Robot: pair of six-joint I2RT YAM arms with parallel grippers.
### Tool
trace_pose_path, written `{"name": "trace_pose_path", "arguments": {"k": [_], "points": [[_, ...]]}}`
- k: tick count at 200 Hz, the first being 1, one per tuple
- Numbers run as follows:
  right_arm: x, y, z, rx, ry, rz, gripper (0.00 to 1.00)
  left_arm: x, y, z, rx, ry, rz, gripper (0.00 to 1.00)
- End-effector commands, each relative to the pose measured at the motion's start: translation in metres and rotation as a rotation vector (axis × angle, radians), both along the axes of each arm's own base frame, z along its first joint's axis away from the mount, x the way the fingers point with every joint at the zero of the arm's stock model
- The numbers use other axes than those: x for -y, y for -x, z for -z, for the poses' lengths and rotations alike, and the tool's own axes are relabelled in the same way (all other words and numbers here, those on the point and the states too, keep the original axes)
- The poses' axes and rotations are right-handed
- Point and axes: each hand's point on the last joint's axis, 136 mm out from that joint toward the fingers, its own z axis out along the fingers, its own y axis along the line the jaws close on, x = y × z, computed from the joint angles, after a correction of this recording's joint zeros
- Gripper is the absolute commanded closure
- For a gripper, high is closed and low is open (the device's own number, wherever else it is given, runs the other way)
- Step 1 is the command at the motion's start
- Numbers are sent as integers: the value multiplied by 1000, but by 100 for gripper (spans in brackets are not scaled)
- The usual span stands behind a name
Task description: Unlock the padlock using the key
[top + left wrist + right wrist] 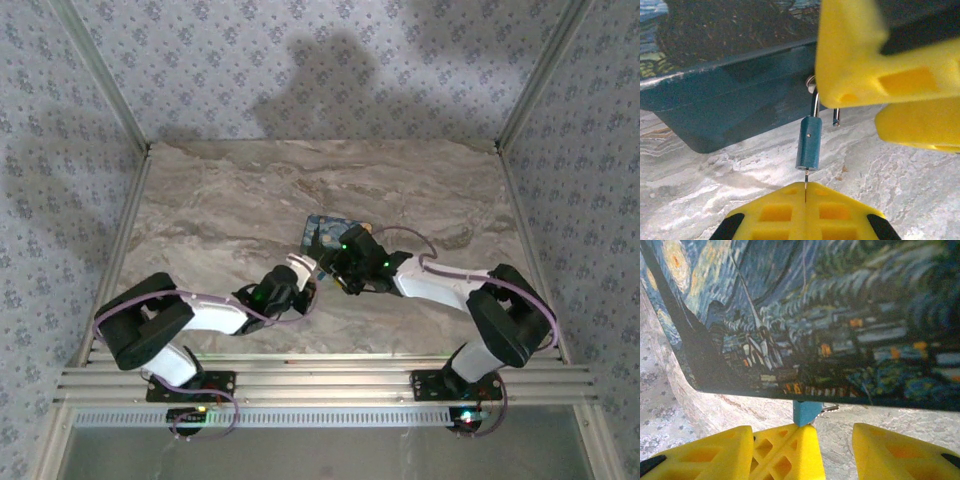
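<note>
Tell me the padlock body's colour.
The padlock is dark teal blue, clearest in the left wrist view.

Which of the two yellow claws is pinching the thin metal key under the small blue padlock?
The left gripper, closed on the thin metal key below the small blue padlock; the right gripper, beside the shackle, has its fingers apart.
</note>
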Motion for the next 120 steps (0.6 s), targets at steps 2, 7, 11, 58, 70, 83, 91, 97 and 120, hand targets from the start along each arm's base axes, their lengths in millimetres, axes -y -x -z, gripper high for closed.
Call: {"name": "trace_pose_path", "arguments": {"k": [2,7,11,58,70,83,91,97,120], "points": [[8,6,2,5,25,9,45,4,-1,-21,-18,122,-2,100],[9,6,2,6,27,10,45,4,-2,-22,-25,129,-3,100],[8,7,2,9,27,8,45,4,-2,-22,-29,134,-3,100],[8,9,0,34,34,1,45,4,-2,-26,-80,175,5,100],[8,9,0,37,33,1,45,3,-1,-25,-90,167,1,100],[7,11,1,38,32,-1,45,1,-2,-22,-95,155,-8,100],[7,11,1,40,32,-2,45,0,-2,-19,-99,147,-16,100],[6,10,-1,45,30,-3,45,-2,-3,-18,-104,144,-27,100],[5,10,0,51,30,-4,45,0,-3,-18,-133,149,-40,100]]}}
